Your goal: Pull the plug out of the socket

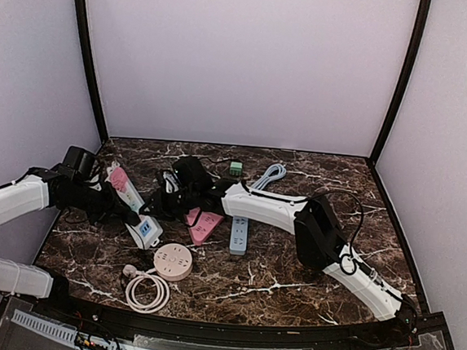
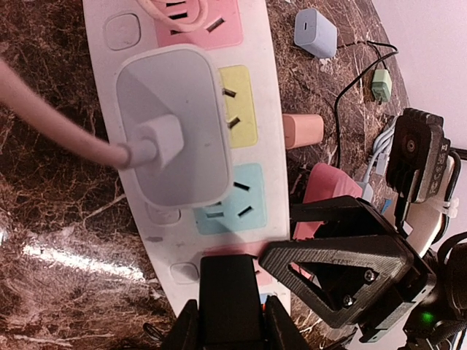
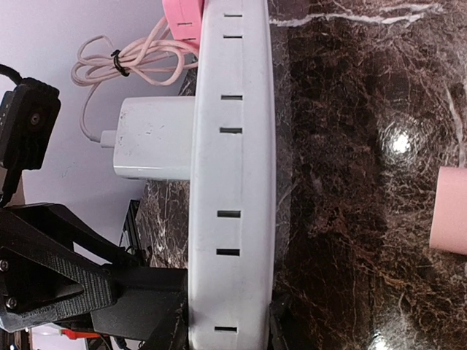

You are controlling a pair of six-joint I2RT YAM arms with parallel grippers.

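A white power strip (image 1: 145,226) (image 2: 271,146) (image 3: 233,182) with coloured sockets is held up off the marble. A white adapter (image 2: 175,131) (image 3: 153,146) on a pink cable sits in its yellow socket. A black plug (image 2: 230,288) stands in the pink socket at the strip's near end, and my left gripper (image 1: 124,205) (image 2: 230,324) is shut on it, one finger on each side. My right gripper (image 1: 159,204) (image 3: 230,324) is shut across the strip's thickness near that same end. One of its black triangular fingers (image 2: 336,270) shows right beside the plug.
A round pink socket hub (image 1: 173,261) with a coiled white cable (image 1: 148,290) lies near the front. A pink strip (image 1: 205,224), a blue-grey strip (image 1: 239,234) and a green adapter (image 1: 236,168) lie mid-table. A lavender charger (image 2: 315,33) sits beside the white strip.
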